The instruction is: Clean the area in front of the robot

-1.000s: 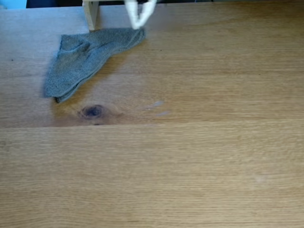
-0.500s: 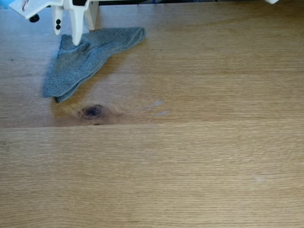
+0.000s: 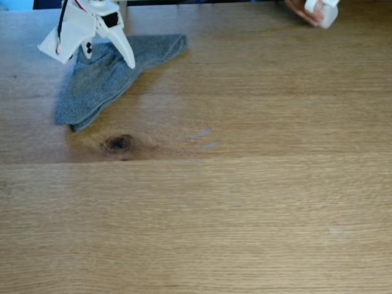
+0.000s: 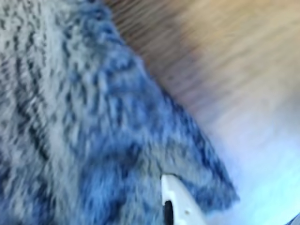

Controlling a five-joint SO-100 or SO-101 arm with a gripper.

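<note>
The near half of the surface [image 3: 245,233] is bare oak. Midway back, a knot [image 3: 119,143] and pale smears [image 3: 202,138] show in the wood. Toward the far left corner lies a sock [image 3: 98,82], with the gripper [image 3: 110,52] over its far part, one finger [image 4: 176,201] just above the knit. I cannot tell how wide the jaws stand. At the far right edge a hand [image 3: 306,9] holds a bottle [image 3: 326,11]. The step looks like taking up the sock; next comes a firm pinch.
</note>
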